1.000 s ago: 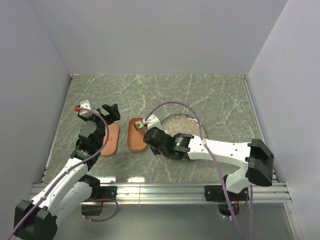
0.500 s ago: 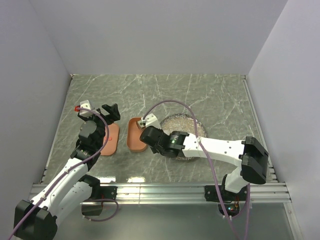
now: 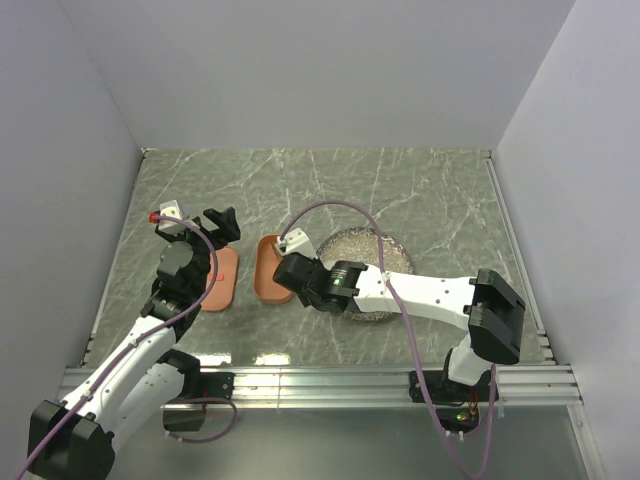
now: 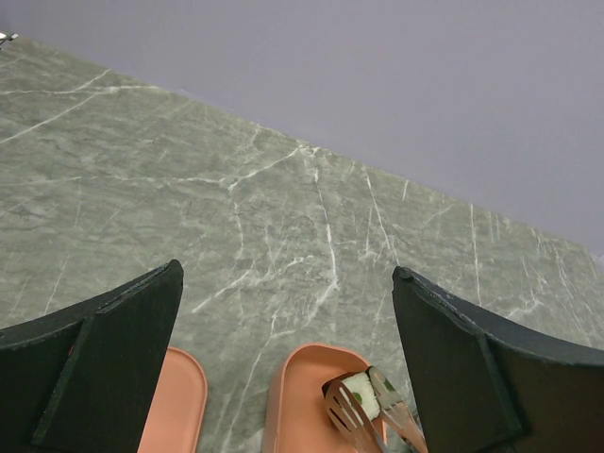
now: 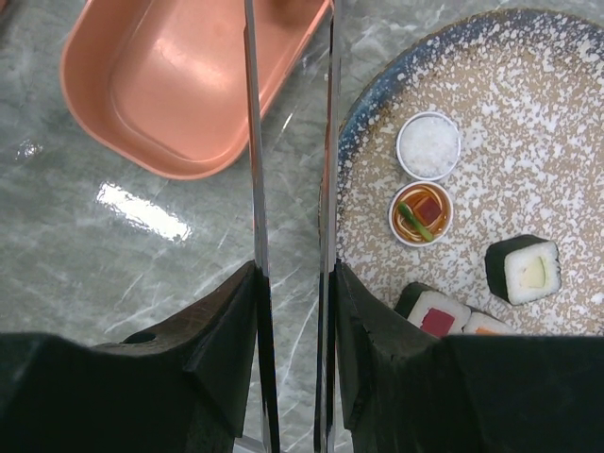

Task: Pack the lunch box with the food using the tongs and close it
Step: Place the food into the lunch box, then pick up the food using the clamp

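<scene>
The salmon lunch box point(image 3: 266, 272) lies open left of the speckled plate point(image 3: 372, 242), and its flat lid point(image 3: 221, 279) lies further left. My right gripper point(image 5: 293, 274) is shut on the grey metal tongs point(image 5: 251, 142). In the left wrist view the tongs' tips point(image 4: 351, 418) pinch a white-centred sushi piece point(image 4: 362, 396) above the far right part of the lunch box point(image 4: 307, 396). More food stays on the plate point(image 5: 528, 113): a rice cup point(image 5: 428, 144), a noodle cup point(image 5: 420, 212) and sushi pieces point(image 5: 522, 267). My left gripper point(image 4: 288, 274) hangs open and empty above the lid point(image 4: 179, 406).
White walls close off the marble table point(image 3: 420, 190) on the left, back and right. A metal rail point(image 3: 320, 380) runs along the near edge. The right arm point(image 3: 430, 295) stretches low across the plate's near side.
The right arm has shifted only slightly, keeping the tongs over the lunch box. The left arm has not moved.
</scene>
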Motion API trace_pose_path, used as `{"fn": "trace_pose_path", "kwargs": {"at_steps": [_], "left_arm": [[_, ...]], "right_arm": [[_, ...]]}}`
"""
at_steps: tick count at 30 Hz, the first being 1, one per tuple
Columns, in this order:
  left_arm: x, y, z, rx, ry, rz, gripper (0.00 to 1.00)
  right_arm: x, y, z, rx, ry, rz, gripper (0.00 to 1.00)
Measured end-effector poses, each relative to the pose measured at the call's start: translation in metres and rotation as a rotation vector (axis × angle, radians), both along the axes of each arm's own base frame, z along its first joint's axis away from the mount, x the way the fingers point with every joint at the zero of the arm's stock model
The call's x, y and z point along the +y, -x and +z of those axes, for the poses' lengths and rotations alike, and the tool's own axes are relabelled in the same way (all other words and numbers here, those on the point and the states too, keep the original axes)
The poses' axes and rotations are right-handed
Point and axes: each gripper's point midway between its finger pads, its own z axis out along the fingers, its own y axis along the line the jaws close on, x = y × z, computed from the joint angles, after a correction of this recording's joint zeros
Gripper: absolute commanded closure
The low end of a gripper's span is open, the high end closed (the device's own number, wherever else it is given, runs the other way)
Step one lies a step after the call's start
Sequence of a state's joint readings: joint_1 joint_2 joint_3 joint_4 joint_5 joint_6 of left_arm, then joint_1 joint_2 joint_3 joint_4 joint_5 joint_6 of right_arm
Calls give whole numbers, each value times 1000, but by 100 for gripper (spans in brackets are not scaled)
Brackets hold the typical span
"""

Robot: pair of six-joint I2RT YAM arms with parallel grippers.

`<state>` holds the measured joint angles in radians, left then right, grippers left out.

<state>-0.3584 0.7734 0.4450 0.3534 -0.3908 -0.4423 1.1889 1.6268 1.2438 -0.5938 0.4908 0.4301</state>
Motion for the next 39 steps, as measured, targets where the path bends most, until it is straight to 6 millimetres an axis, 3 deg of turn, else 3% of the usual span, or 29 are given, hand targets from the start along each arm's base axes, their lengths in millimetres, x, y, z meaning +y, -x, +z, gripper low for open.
{"fn": "trace_pose_path", "kwargs": {"at_steps": [13,26,33,39], "left_arm": [[0,0,0,0,0,0,1],[0,0,0,0,0,0,1],[0,0,0,0,0,0,1],[0,0,0,0,0,0,1]], "right_arm": [[-3,-3,1,-11,0,-25,45],[-7,-7,4,-37,10,-45,44],[-12,-10,30,-84,-47,-68,44],[-33,-10,59,-142,-116,-131,44]]}}
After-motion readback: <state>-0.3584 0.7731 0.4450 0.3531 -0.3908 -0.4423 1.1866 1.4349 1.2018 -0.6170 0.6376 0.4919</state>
